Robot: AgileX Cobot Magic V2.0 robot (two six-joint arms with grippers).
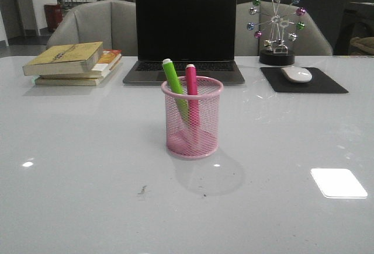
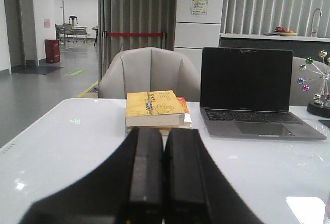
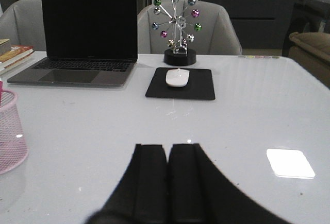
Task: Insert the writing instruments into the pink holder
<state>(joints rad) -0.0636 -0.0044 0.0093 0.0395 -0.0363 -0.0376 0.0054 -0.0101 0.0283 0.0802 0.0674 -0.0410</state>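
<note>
White table (image 1: 70, 195): stacked books (image 1: 73, 62) far left, open laptop (image 1: 185, 35) (screen dark) centre back, white mouse (image 1: 297, 74) on black pad (image 1: 302, 80), ball-tipped desk ornament (image 1: 277, 26) behind it. Grey chairs (image 1: 93, 23) beyond.

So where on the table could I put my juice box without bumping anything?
Bare table lies in front of the pink holder and to both its sides. The back edge is crowded: books, laptop, mouse pad with mouse, and a ball ornament.
</note>
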